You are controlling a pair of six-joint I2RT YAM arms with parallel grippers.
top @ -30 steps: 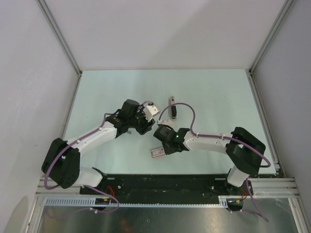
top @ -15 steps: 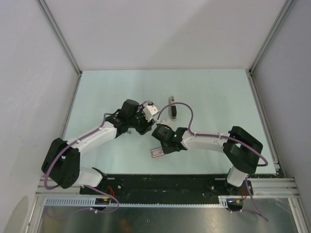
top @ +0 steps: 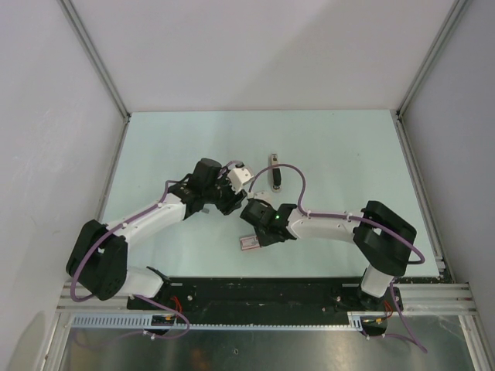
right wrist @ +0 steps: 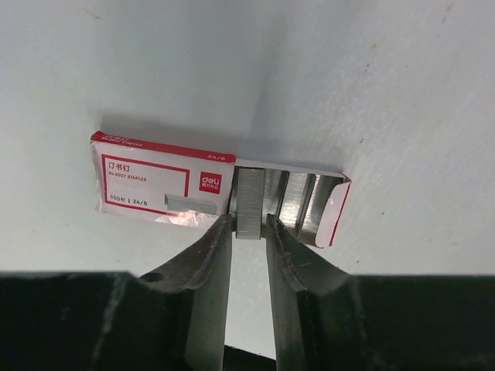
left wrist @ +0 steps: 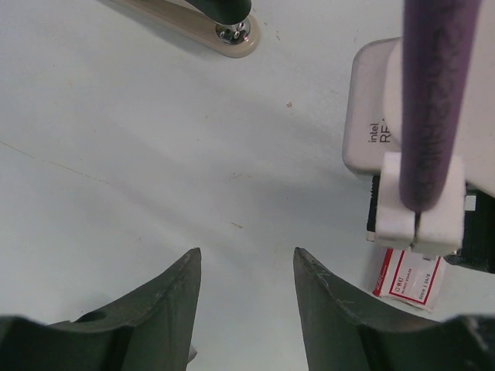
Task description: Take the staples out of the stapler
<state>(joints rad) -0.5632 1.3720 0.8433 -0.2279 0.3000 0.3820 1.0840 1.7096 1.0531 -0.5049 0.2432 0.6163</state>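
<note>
Seating the staples squarely is what this step calls for, I judge. Over the pale green table [top: 340, 154], the left gripper [left wrist: 246, 259] hangs beyond the red-and-white staple box [right wrist: 155, 182] and a little to its left. Its fingers are spread with nothing between them, so it could steady the box's closed end if the box skids. The right gripper [right wrist: 249, 228] sits directly over the box's open end. Its two fingers are drawn close together and, as far as the wrist view shows, open just either side of the near end of a grey staple strip [right wrist: 249, 202] lying in the slid-out tray. A good finish would leave the strip flat and parallel to the tray's walls. The fingers should part only slightly more, so the light box is neither dragged nor tipped, and lift straight up. The stapler [top: 275, 178] lies on the table beyond the box and slightly to its right, apart from it and touched by neither gripper. Its long axis runs almost straight away from the box toward the far wall, with the pale end farthest and the dark end nearest the box. Which end is the mouth is too small to tell.
</note>
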